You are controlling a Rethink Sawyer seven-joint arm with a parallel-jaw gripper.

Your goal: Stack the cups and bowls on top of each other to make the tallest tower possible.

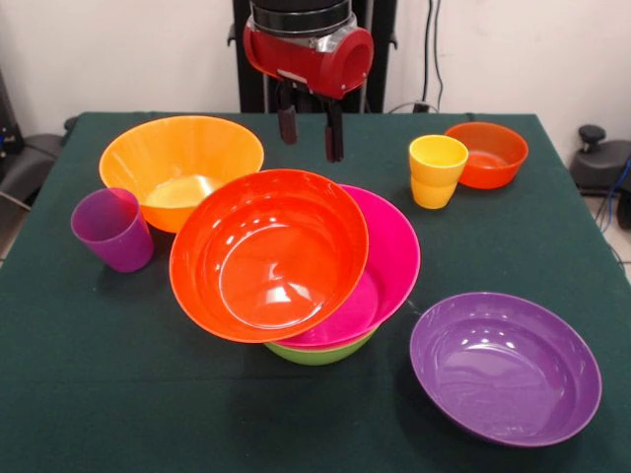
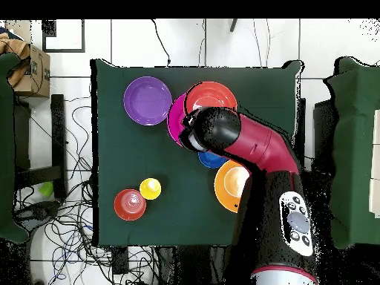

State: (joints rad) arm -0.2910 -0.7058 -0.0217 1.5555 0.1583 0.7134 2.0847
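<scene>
No words showed anywhere. The gripper (image 1: 310, 126) hung open and empty, just behind the tilted red-orange bowl (image 1: 268, 254) on the tower (image 1: 389, 258).

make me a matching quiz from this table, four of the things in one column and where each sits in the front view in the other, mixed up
Things:
1. purple cup
2. yellow cup
3. purple bowl
4. large red-orange bowl

Places:
A. tilted on top of the pink bowl
B. alone at the near right of the table
C. beside the small red-orange bowl, far right
D. next to the orange bowl, at the left

Pairs: 1-D, 2-C, 3-B, 4-A
</scene>
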